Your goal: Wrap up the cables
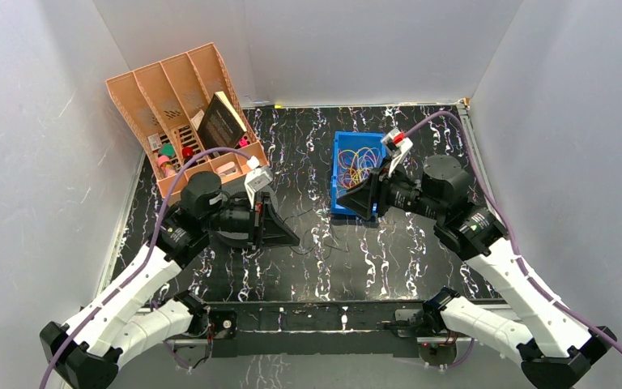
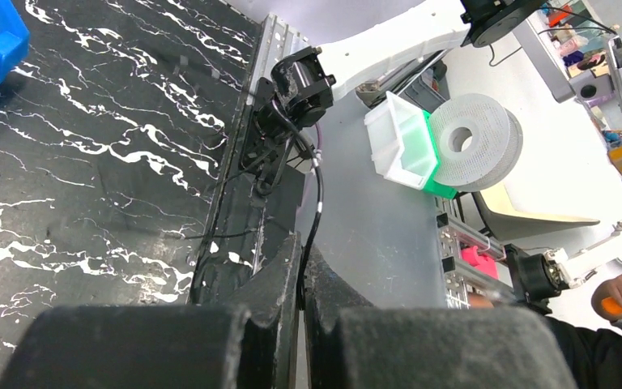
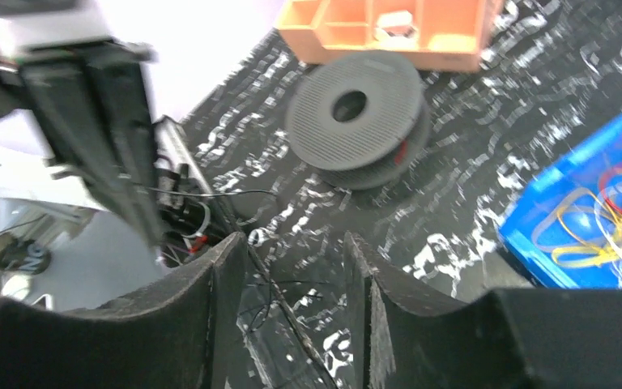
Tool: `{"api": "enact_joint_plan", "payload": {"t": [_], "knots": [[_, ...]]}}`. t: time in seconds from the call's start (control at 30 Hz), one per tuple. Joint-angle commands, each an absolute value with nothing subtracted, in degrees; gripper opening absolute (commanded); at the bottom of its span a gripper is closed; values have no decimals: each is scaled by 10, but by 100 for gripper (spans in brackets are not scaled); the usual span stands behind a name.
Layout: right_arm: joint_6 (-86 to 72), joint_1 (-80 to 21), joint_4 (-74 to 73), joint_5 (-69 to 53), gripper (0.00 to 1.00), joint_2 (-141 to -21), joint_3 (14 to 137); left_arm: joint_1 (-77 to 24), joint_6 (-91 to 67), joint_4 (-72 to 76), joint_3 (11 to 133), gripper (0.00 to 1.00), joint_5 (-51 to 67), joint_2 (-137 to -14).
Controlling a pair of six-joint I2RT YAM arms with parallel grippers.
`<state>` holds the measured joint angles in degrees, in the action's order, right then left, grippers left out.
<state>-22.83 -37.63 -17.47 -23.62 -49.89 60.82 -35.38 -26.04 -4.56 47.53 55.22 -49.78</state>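
The left end effector [image 2: 301,279], to the left of the blue bin [image 1: 336,174], is seen fully shut, and a thin dark cable [image 3: 283,312] appears to be pinched in its seam. The right end effector [image 3: 291,267], at the bin's near-left corner, stands partly open. The dark strand runs loose short of its fingers and nothing is gripped. The coloured cables [image 1: 358,164] lie tangled inside the bin.

With only 1 grip on so thin a strand, it could be dragged out of the shut jaws if the arms are drawn apart. Slack nearer than the bin could be snagged on the base wiring [image 2: 279,154]. If the right fingers are closed off-line, the strand may be missed.
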Motion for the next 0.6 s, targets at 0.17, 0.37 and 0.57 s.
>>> {"api": "enact_joint_plan", "payload": {"t": [0.17,0.37,0.57], "knots": [[-189,-379,-202,-200,66,-485,588,-354,-218,-134,548,0,581,-499],[-186,-378,-161,-305,72,-501,569,-354,-181,-198,575,0,576,-527],[-196,-385,-121,-333,74,-530,553,-353,-177,-215,587,0,563,-538]]}}
